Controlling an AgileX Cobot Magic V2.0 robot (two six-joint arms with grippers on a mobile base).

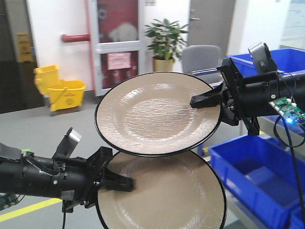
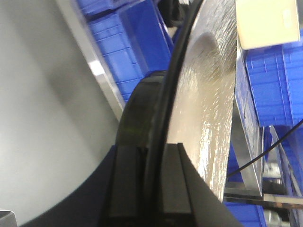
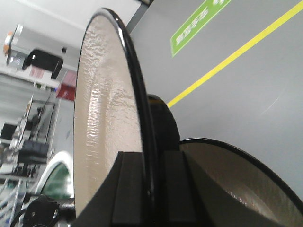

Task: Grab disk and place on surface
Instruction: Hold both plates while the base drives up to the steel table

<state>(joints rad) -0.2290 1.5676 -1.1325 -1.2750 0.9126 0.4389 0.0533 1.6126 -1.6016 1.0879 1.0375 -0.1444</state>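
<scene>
Aloft over the floor (image 1: 28, 129)

Pinches upper disk (image 1: 157, 114) at its rim in right gripper (image 1: 194, 101), fingers closed on the black edge; clamps lower disk (image 1: 162, 195) likewise in left gripper (image 1: 127, 183), partly beneath the first, near blue bins (image 1: 257, 186).

Front view wide; wrist views skim disks (image 2: 208, 104) (image 3: 104, 118)

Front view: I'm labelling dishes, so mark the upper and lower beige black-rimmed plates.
Upper beige black-rimmed plate (image 1: 157, 114): front view, middle of its face.
Lower beige black-rimmed plate (image 1: 167, 195): front view, middle of its visible face.
</scene>
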